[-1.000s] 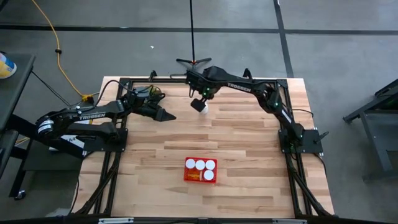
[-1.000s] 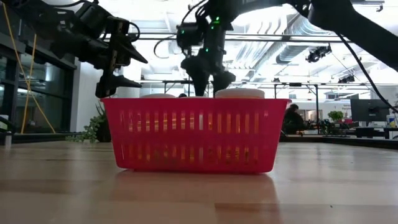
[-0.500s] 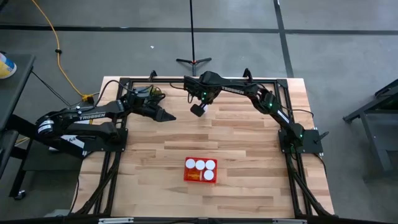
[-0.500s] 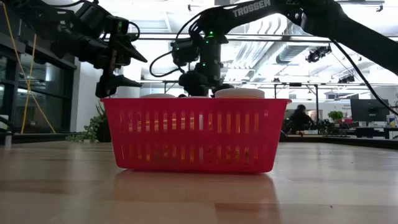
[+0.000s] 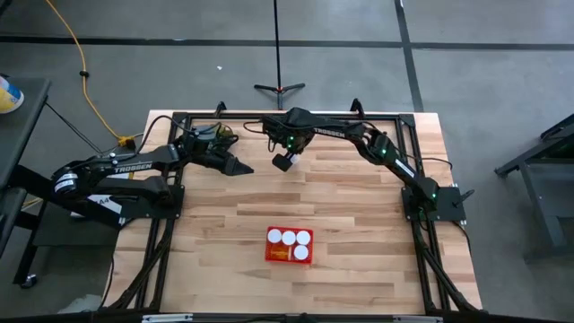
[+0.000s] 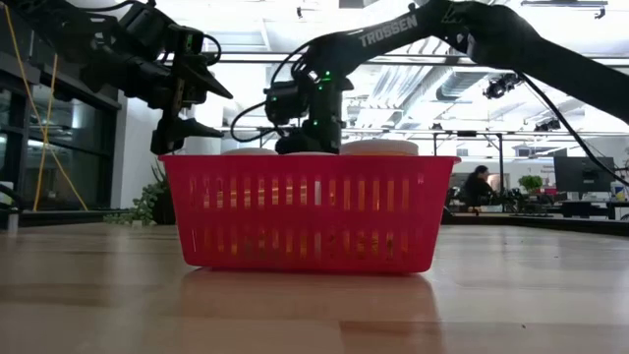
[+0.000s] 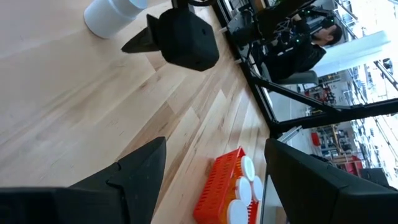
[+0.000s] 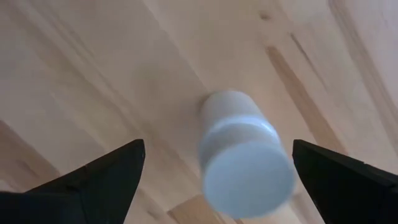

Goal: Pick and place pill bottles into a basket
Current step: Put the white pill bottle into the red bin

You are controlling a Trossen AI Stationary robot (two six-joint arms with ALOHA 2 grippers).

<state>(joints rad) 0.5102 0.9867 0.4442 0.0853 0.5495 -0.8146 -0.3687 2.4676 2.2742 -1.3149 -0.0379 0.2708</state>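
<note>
The red basket [image 5: 290, 256] sat low in the centre of the high view, its slotted sides facing the low camera. Four white-capped pill bottles [image 5: 289, 239] stood upright inside, three in a row, one below at right. The whitish bottle [image 8: 242, 155] stood alone on the bare wood, upper centre of the high view.

Only readable text I can spot is "TROSSEN" in white letters, on the left arm [image 5: 121, 164] and on the right arm [image 6: 393, 29]. Nothing else legible.
</note>
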